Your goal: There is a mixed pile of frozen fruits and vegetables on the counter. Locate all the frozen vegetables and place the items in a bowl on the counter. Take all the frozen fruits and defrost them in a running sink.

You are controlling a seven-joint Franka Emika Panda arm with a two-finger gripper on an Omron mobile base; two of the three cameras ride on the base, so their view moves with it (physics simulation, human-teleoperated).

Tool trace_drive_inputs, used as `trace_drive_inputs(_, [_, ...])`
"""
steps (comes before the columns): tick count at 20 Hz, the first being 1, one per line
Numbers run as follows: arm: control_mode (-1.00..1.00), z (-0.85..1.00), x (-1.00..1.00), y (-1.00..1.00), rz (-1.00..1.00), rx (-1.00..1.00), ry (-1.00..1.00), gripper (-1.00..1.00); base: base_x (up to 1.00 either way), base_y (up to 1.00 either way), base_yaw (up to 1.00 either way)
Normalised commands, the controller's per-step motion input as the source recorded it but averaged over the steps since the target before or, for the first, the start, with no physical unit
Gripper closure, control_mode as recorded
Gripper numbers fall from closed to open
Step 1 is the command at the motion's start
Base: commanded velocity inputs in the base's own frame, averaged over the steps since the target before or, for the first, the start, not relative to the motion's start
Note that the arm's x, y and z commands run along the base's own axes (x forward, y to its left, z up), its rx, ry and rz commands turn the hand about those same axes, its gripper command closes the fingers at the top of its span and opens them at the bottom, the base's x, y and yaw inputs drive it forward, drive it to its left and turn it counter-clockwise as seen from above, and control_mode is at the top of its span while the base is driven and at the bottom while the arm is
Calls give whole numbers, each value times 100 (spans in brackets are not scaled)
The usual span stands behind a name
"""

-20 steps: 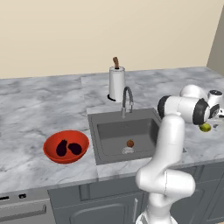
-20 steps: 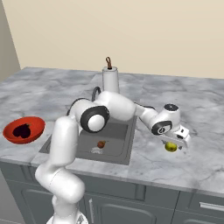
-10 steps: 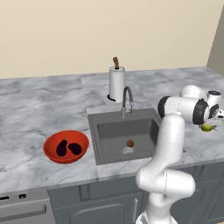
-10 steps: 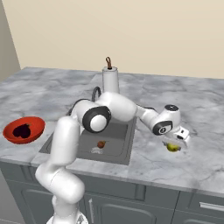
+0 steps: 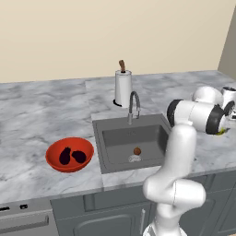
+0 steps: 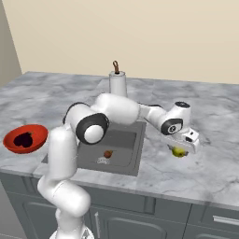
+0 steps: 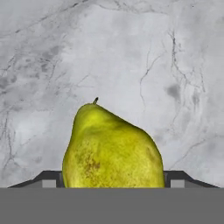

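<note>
My gripper (image 6: 179, 150) reaches down over the counter (image 6: 210, 168) right of the sink (image 6: 123, 140), shut on a yellow-green pear-shaped fruit (image 6: 178, 151). In the hand view this fruit (image 7: 111, 148) sits between the two finger tips, which press its sides. From the left base view the gripper (image 5: 226, 130) and a sliver of the fruit (image 5: 224, 132) show at the far right. A small brown fruit (image 5: 137, 151) lies in the sink near the drain. The red bowl (image 5: 53, 154) left of the sink holds two dark purple vegetables (image 5: 65, 156) (image 5: 79, 156).
A chrome faucet (image 5: 133, 103) curves over the back of the sink, with a paper towel roll (image 5: 122, 87) behind it. The arm stretches across the sink's right side. A wall corner stands at the far right of the counter.
The jaws have closed from wide open onto the yellow-green fruit. The hand and fruit have risen slightly off the counter.
</note>
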Motion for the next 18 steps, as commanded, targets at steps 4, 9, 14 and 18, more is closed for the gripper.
trace_drive_inputs(4, [-100, 94, -96, 83, 0, 0, 0, 100, 0, 0, 0])
trace_drive_inputs(9, [-100, 84, -54, 94, 4, 0, 0, 100, 0, 0, 0])
trace_drive_inputs(14, [-100, 40, -22, 100, 7, -1, 0, 100, 0, 0, 0])
trace_drive_inputs(18, [-100, -2, 19, 100, 10, 0, 0, 100, 0, 0, 0])
